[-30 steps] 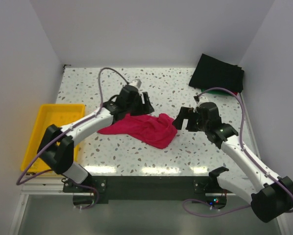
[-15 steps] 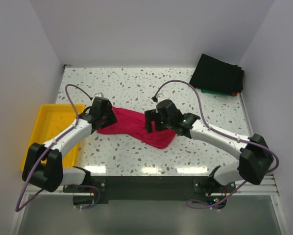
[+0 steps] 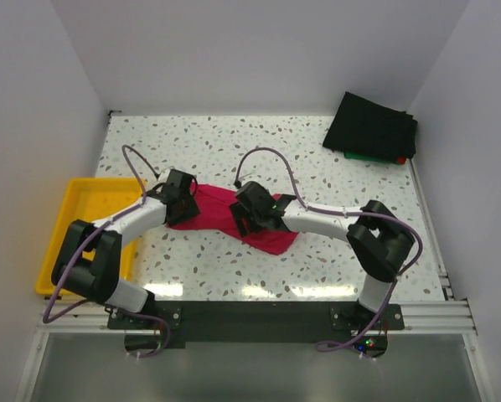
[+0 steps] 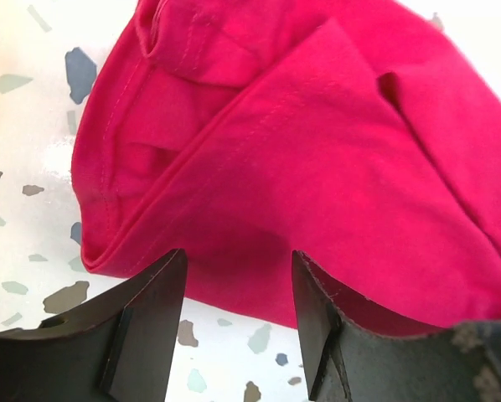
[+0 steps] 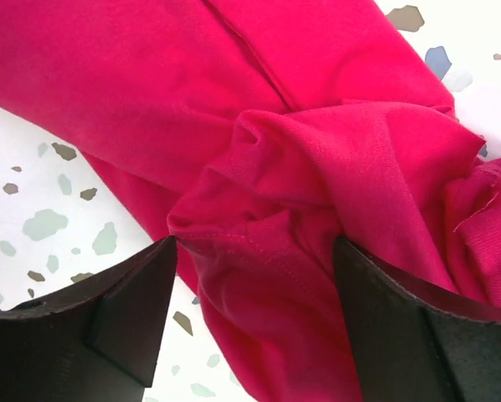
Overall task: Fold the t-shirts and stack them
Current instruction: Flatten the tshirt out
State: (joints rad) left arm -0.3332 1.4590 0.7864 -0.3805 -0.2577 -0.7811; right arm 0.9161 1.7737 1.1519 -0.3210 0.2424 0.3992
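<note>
A crumpled crimson-pink t-shirt (image 3: 271, 237) lies mid-table. My left gripper (image 3: 186, 201) is low at its left end. In the left wrist view the gripper (image 4: 238, 293) is open, and the shirt's hemmed edge (image 4: 301, 167) lies just ahead of and between the jaws. My right gripper (image 3: 245, 216) is over the shirt's middle. In the right wrist view it (image 5: 255, 285) is open and straddles a bunched fold of the shirt (image 5: 317, 167). A folded black t-shirt (image 3: 372, 126) lies at the back right on green-edged (image 3: 366, 156) and red (image 3: 401, 159) ones.
A yellow plastic tray (image 3: 53, 251) sits at the left table edge, close to the left arm. White walls close in the back and both sides. Purple cables loop above both wrists.
Both grippers have come down onto the crimson shirt. The left moved from the back towards the shirt's left end. The right swung left from the right side to the shirt's middle.
</note>
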